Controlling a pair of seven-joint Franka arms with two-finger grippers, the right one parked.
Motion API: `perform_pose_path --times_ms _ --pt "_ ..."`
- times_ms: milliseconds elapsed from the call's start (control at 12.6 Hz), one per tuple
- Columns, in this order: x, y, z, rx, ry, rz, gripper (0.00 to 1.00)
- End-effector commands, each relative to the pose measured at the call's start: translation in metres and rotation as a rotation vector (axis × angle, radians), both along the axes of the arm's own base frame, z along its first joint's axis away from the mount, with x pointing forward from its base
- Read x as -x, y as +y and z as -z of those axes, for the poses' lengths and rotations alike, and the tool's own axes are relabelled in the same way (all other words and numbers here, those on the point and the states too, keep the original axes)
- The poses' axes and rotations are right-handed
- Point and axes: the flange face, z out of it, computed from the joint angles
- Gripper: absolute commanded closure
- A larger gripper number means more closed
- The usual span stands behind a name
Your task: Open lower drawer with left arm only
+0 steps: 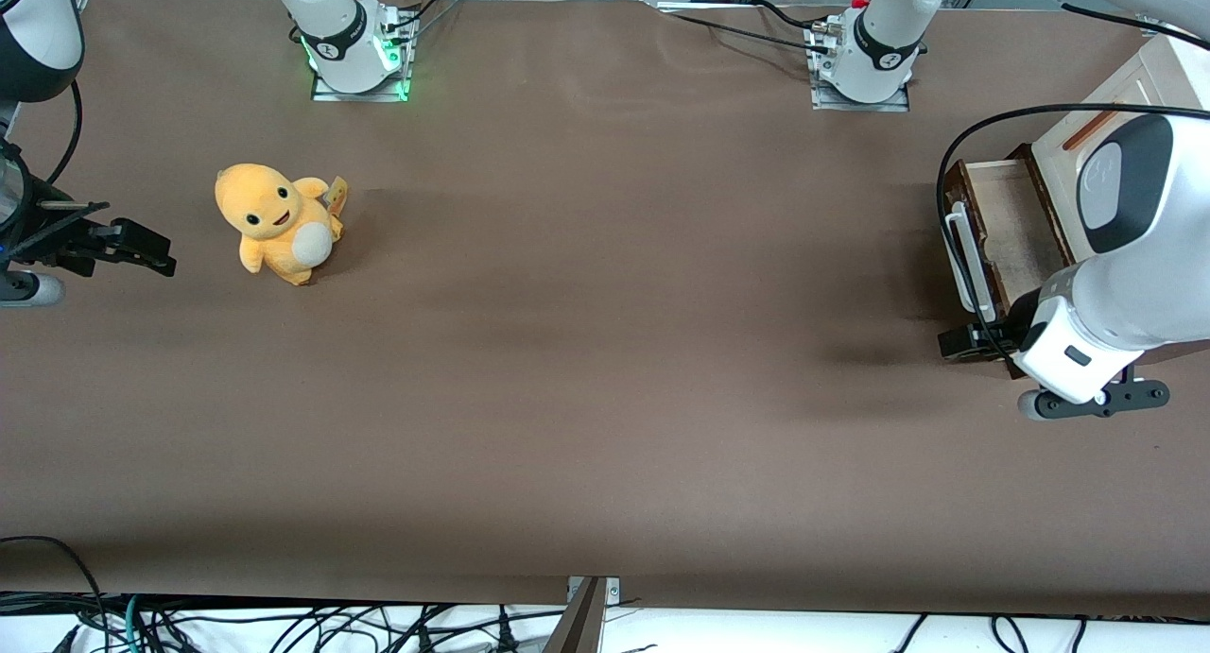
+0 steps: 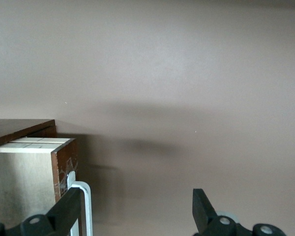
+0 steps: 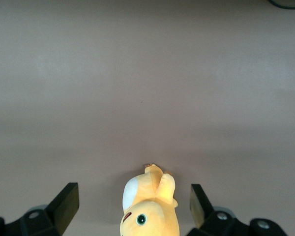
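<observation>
- The lower drawer sits at the right edge of the front view, in the upper half of the frame, and it is already drawn out of the cream cabinet, its light tan inside open to the camera.
- The white bar handle runs along the drawer's dark front, facing the middle of the surface.
- The left arm hangs over the drawer's nearer end, its claw low at the right of the frame, just beside the nearer end of the handle.
- In the left wrist view the claw is spread wide, pinching nothing; one finger lies against the handle, the other out over bare surface.
- By my reading the pull looks done or very nearly so (how much travel is left in the drawer cannot be told).
- Next call, as I judge it: either hook that handle once more for a last tug away from the cabinet, or lift the claw clear without nudging the drawer in.
- A yellow plush toy waits at the left of the frame, well apart from all this.
</observation>
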Motion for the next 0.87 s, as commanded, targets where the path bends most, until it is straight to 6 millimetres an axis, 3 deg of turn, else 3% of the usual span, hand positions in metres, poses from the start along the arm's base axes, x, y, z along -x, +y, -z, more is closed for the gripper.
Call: perform_pose_path --times_ms 0,793 --pt "0.0117 0.011 -0.0046 0.019 -0.005 -0.003 0.0" --pt "0.0106 0.0096 0.0018 0.071 -0.003 -0.016 0.0"
